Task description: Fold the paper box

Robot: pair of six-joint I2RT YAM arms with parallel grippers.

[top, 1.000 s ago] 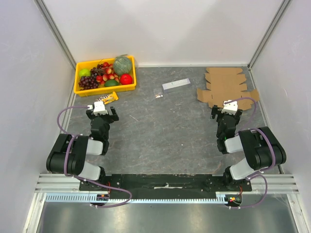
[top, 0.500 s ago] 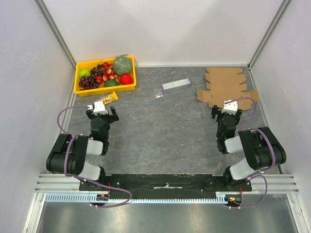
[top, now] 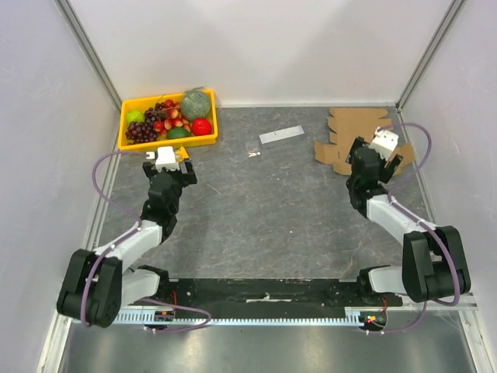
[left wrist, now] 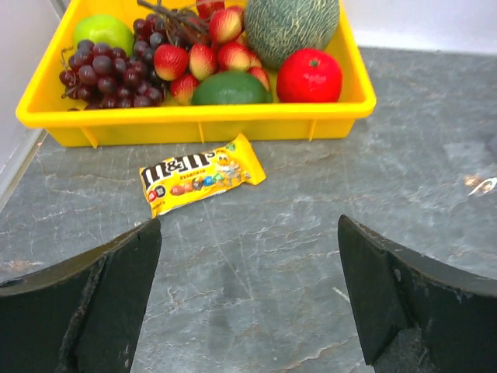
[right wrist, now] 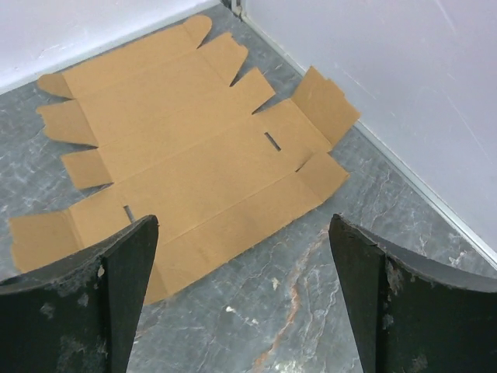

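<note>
Fruit (left wrist: 203, 61) in tray (left wrist: 194, 116), paper box (right wrist: 186, 155) flat

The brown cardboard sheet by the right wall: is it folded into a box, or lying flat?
Flat, unfolded. The brown die-cut cardboard sheet lies spread on the grey table, flaps splayed outward, no walls raised.

The left gripper (left wrist: 248, 225) is spread wide above the grey table (left wrist: 404, 171). Beyond it lies a candy packet (left wrist: 200, 172), just near of a yellow tray (left wrist: 194, 124) holding grapes (left wrist: 105, 78), strawberries (left wrist: 203, 61), a melon (left wrist: 291, 27) and a red fruit (left wrist: 309, 75).
</note>
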